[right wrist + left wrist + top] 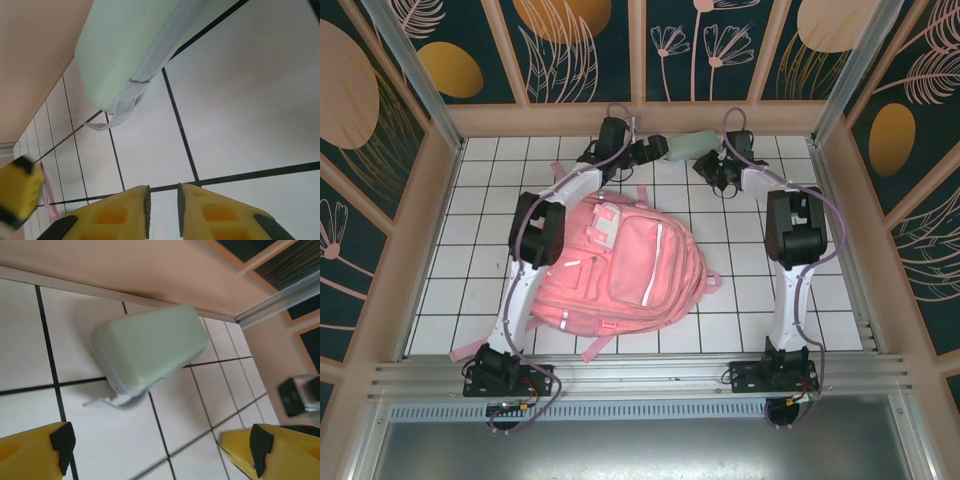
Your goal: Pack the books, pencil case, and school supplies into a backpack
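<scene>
The pale mint-green pencil case (692,144) lies on the white tiles by the back wall, its grey loop (117,401) pointing forward. My left gripper (658,151) sits just left of it. In the left wrist view the case (150,347) lies ahead of that gripper (162,445), whose jaws stand wide open and empty. My right gripper (708,165) hovers just in front of the case (130,45). Its fingers (162,200) are a narrow gap apart with only tile between them. The pink backpack (620,265) lies flat in the middle of the table. The books and school supplies are out of view.
The peach back wall (150,270) runs right behind the case. A metal corner post (280,297) stands at the back right. A pink backpack strap (47,195) shows at the lower left of the right wrist view, beside a yellow finger (17,192) of the left gripper.
</scene>
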You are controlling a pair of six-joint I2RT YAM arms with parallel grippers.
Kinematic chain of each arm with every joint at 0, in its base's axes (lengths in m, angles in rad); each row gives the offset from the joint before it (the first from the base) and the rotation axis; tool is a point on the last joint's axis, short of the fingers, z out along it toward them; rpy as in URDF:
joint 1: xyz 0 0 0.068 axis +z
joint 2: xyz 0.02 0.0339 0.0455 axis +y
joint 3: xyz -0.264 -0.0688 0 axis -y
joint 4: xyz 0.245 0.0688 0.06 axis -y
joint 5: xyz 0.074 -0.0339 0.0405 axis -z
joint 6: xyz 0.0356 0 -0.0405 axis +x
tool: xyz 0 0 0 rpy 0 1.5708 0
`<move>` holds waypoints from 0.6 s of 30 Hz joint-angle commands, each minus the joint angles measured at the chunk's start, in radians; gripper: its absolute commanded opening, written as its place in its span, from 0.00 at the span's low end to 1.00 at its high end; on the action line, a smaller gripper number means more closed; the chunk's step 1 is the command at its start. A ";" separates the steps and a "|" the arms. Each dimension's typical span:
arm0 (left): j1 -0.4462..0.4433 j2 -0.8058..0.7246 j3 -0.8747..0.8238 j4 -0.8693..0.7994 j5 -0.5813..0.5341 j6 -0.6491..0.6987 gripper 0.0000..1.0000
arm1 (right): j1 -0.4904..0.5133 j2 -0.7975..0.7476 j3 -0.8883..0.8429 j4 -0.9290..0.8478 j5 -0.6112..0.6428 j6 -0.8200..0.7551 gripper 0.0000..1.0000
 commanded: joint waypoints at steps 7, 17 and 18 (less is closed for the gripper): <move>0.006 0.254 0.291 0.154 -0.012 -0.094 0.94 | -0.045 0.006 -0.058 0.122 -0.082 0.063 0.21; -0.025 0.335 0.309 0.240 0.066 -0.141 0.91 | -0.068 0.016 -0.096 0.159 -0.124 0.090 0.20; -0.027 0.341 0.309 0.238 0.067 -0.142 0.91 | -0.073 0.013 -0.104 0.167 -0.130 0.096 0.20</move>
